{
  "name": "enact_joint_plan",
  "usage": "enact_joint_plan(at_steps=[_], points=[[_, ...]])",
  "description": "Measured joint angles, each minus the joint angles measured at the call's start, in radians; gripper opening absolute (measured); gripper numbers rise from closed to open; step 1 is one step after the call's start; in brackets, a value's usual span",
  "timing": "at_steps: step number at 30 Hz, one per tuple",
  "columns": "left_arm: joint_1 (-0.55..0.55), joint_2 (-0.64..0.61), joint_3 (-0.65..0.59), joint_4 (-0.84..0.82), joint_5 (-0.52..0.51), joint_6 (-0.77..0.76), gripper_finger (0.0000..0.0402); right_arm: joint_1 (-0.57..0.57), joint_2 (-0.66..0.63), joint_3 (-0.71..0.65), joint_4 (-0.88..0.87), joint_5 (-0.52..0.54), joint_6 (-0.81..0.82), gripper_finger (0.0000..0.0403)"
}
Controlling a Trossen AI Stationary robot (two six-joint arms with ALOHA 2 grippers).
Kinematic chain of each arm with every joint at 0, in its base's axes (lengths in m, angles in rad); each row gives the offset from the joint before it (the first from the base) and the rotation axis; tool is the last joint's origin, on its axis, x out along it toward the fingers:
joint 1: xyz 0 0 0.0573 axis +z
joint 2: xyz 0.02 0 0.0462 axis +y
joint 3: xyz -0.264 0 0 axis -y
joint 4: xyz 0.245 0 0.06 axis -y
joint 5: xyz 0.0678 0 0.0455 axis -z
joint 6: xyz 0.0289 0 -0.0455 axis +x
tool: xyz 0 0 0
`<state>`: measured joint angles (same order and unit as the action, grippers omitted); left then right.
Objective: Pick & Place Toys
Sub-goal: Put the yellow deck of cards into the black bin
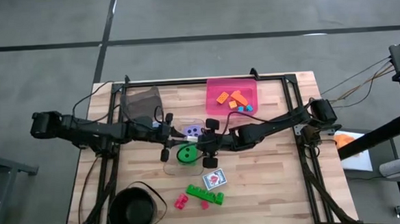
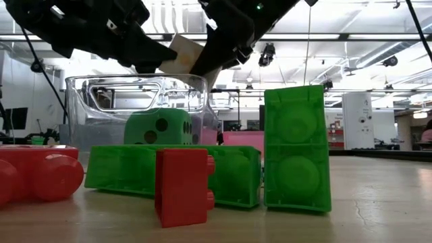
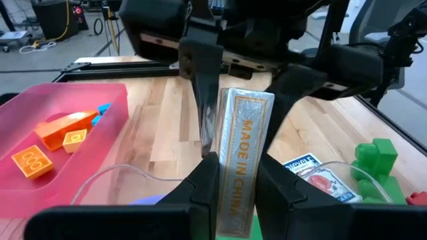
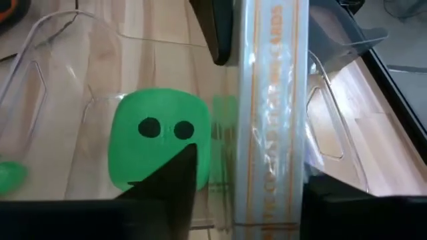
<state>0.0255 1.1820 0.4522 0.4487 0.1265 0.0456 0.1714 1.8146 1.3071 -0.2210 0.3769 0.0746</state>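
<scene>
A cellophane-wrapped card box [image 3: 247, 133] hangs between my two grippers above the clear bin [image 1: 174, 169]. It also shows in the right wrist view [image 4: 273, 100] and the low view [image 2: 183, 57]. My left gripper [image 3: 237, 163] is shut on the box's left end. My right gripper [image 4: 257, 167] is open, with a finger on either side of the box's right end and a gap showing on one side. A green dotted die [image 4: 157, 143] and a purple die [image 1: 193, 131] lie in the clear bin. My left gripper pinches the card box's two broad faces at its left end [image 3: 233, 170] between its two fingers. The fingers come level from the table's left and lie along the box. The box is on edge, its printed narrow side up, clear of the bin.
A pink bin [image 1: 216, 87] at the far side holds orange and teal bricks. A grey bin [image 1: 141, 103] stands far left and a black bowl [image 1: 132, 213] near left. A second card pack [image 1: 214, 179], a green brick [image 1: 204, 194] and pink bricks [image 1: 181, 201] lie near the front.
</scene>
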Motion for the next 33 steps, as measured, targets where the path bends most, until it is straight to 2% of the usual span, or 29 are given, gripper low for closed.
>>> enact_joint_plan(at_steps=[3, 7, 14, 19, 21, 24, 29, 33], points=[[0.000, -0.002, 0.000, -0.002, 0.000, 0.010, 0.0063, 0.003, 0.000, 0.000, 0.000, -0.001, 0.000, 0.0206], [0.000, -0.006, 0.000, -0.009, 0.001, 0.023, 0.0063, 0.006, 0.000, 0.000, 0.004, -0.001, 0.000, 0.0228], [-0.001, -0.061, 0.000, -0.083, 0.001, 0.038, 0.0063, 0.033, -0.010, 0.000, -0.014, -0.003, -0.009, 0.0233], [-0.001, -0.133, 0.000, -0.143, 0.002, 0.053, 0.0063, 0.056, -0.062, -0.015, -0.010, 0.007, -0.036, 0.0233], [-0.002, -0.159, -0.001, -0.154, 0.007, 0.055, 0.0063, 0.067, -0.090, -0.045, 0.069, 0.010, -0.063, 0.0233], [-0.002, -0.193, -0.020, -0.147, 0.015, 0.056, 0.0063, 0.082, -0.140, -0.140, 0.291, -0.014, -0.133, 0.0233], [0.002, -0.250, -0.052, -0.181, -0.069, 0.055, 0.0063, 0.096, -0.245, -0.374, 0.737, -0.122, -0.199, 0.0233], [0.000, -0.296, -0.070, -0.221, -0.089, 0.055, 0.0063, 0.093, -0.316, -0.572, 0.992, -0.131, -0.205, 0.0233]])
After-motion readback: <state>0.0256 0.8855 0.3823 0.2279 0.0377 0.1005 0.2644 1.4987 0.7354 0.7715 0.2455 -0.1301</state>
